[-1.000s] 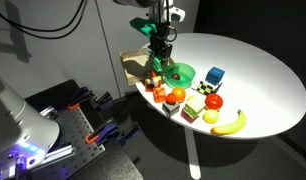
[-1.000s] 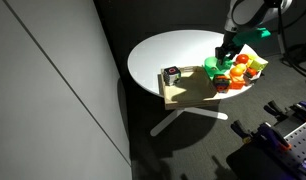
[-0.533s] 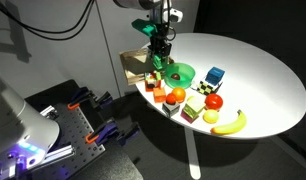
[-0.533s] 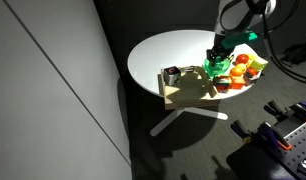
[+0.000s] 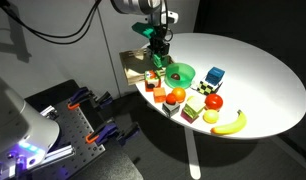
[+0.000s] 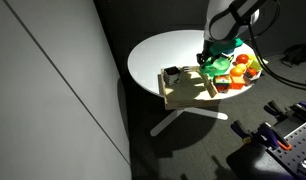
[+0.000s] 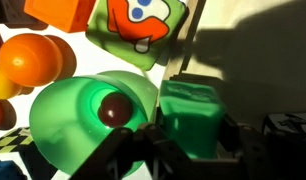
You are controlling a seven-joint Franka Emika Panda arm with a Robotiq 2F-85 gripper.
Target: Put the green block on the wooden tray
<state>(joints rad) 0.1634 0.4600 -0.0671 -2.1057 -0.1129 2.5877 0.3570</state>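
At the gripper [image 7: 190, 142]: closed tight around green block [image 7: 193, 110].
green block: bright, boxy, 3 o'clock from green dish [image 7: 73, 125], wrist view.

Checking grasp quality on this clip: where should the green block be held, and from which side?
Its two flat, parallel side faces, from straight above. The green block is boxy, and the wrist view shows the gripper closed across those faces, next to the round green dish. A top-down hold likely suits lowering it onto the wooden tray.
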